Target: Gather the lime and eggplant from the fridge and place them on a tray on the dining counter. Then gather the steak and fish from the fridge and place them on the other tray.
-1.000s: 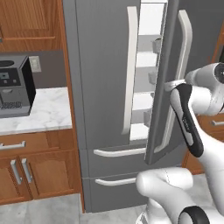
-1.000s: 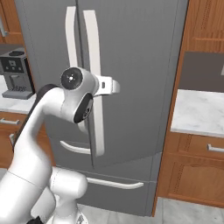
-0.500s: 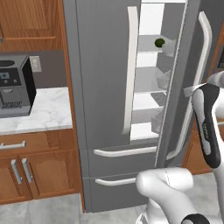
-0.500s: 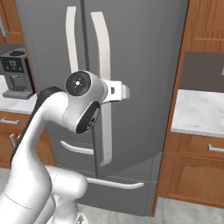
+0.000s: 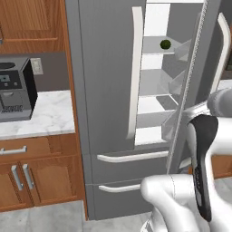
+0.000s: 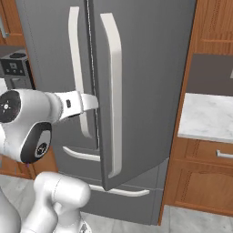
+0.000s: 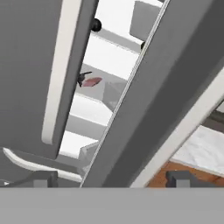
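The grey fridge (image 5: 104, 90) has its right door (image 6: 150, 68) swung partly open, showing white shelves. The lime (image 5: 165, 44), a small dark green ball, sits on an upper shelf. In the hand view a flat pinkish-red piece (image 7: 92, 82) lies on a middle shelf; steak or fish, I cannot tell. A small dark round lump (image 7: 95, 25) peeks out beside the left door's handle, likely the eggplant. My gripper (image 7: 114, 178) is open, its fingertips (image 7: 43, 178) wide apart on either side of the right door's edge, holding nothing. The trays and dining counter are out of view.
A black coffee machine (image 5: 13, 90) stands on the marble wall counter (image 5: 50, 118) left of the fridge, over wooden cabinets. Another marble counter (image 6: 209, 116) with wooden cabinets lies right of the fridge. Two fridge drawers (image 5: 131, 156) sit below the doors.
The right fridge door has swung wider open, uncovering the shelves and the lime. My gripper has opened and let go of the door. The arm has pulled back to the right.
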